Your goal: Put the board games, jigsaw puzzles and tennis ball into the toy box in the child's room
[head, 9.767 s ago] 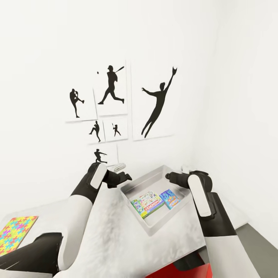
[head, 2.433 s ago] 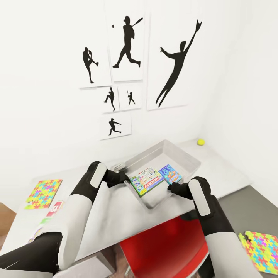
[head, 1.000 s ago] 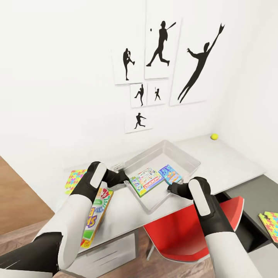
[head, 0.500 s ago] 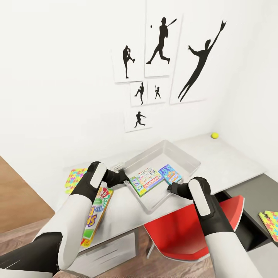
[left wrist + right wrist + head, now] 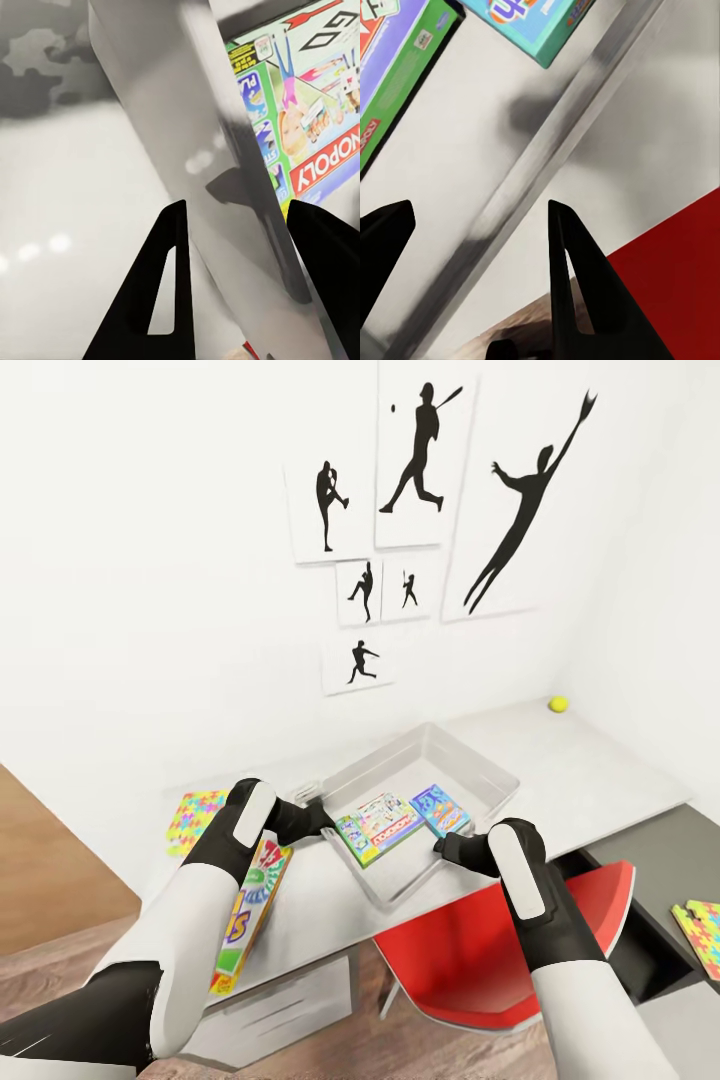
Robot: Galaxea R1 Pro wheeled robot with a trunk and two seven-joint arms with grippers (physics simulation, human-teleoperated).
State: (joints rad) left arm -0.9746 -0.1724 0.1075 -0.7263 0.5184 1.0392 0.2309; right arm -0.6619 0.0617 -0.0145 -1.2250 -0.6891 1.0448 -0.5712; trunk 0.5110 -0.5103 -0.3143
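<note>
**Mia:** What is sitting at the left?

**Ben:** One jigsaw puzzle [image 5: 195,815] is lying on the table [image 5: 600,780]. Next to it a board game [image 5: 250,900] is lying half under the arm. Both are still waiting outside.

**Mia:** And the left gripper [image 5: 318,820]?

**Ben:** It is open over the wall of the toy box [image 5: 470,760], one finger inside and one outside. The box is sitting near the front edge of the table.

**Mia:** What is lying in it?

**Ben:** The Monopoly game [image 5: 380,828] and the blue game [image 5: 440,810], side by side. So two toys are done and four are left, I think.

**Mia:** The right gripper [image 5: 442,850]?

**Ben:** It is open over the near wall the same way, above the red chair [image 5: 500,950].

**Mia:** Farther right?

**Ben:** The tennis ball [image 5: 558,704] is resting far back on the table. The other jigsaw [image 5: 705,935] is lying low down, off the table top.

**Mia:** Is anything different from half a second ago?

**Ben:** The wall pictures and ball are sliding a bit, so the camera is moving. The box is staying with the hands.
</note>
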